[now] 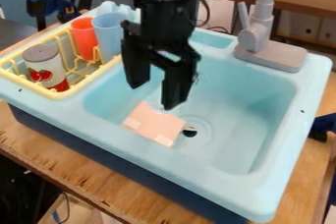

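A black gripper (154, 94) hung over a toy sink (197, 174), its fingers (175, 88) well parted and holding nothing. A flat pink piece (154, 124) lay beside the sink's drain (190, 133). Its thinness could have let a pinch skid or scrape the sink's floor. The sink's rack (59, 94) and walls posed snags; its end opposite the rack offered the most room.

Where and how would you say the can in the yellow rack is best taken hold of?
I would grip the can by its upper sides, just below the grey top, bringing the claw down from above. It stands roughly upright with its round top uncovered, while the yellow rack surrounds its lower part.
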### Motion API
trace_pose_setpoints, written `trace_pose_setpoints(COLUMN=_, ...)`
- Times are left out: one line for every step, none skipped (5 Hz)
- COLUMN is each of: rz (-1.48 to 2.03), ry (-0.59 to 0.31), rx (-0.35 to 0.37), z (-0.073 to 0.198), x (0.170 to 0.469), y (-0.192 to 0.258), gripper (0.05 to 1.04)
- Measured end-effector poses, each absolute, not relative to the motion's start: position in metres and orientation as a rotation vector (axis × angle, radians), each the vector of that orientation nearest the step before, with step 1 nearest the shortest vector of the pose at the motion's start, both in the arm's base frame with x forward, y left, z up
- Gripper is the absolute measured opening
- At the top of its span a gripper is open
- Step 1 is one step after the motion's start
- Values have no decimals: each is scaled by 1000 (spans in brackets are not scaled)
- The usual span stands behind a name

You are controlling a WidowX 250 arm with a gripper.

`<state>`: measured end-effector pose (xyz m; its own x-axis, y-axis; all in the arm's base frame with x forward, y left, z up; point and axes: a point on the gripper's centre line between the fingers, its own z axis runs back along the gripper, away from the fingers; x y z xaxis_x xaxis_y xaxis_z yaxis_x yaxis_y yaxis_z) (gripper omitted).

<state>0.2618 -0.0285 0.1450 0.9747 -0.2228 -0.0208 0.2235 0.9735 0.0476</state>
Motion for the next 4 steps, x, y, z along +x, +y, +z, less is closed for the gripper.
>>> trace_pose_setpoints(rz=-225, ry=103, rx=82, z=123, x=264, y=-24, gripper=1000)
trace_pose_setpoints(rz=-221, ry=145, rx=94, z=109, x=268, y=-23, gripper=1000)
trace_pose_setpoints(rz=-179, ry=159, rx=82, z=103, x=271, y=-9, gripper=1000)
trace_pose_setpoints(rz=-163, ry=180, rx=81, z=98, x=270, y=-4, gripper=1000)
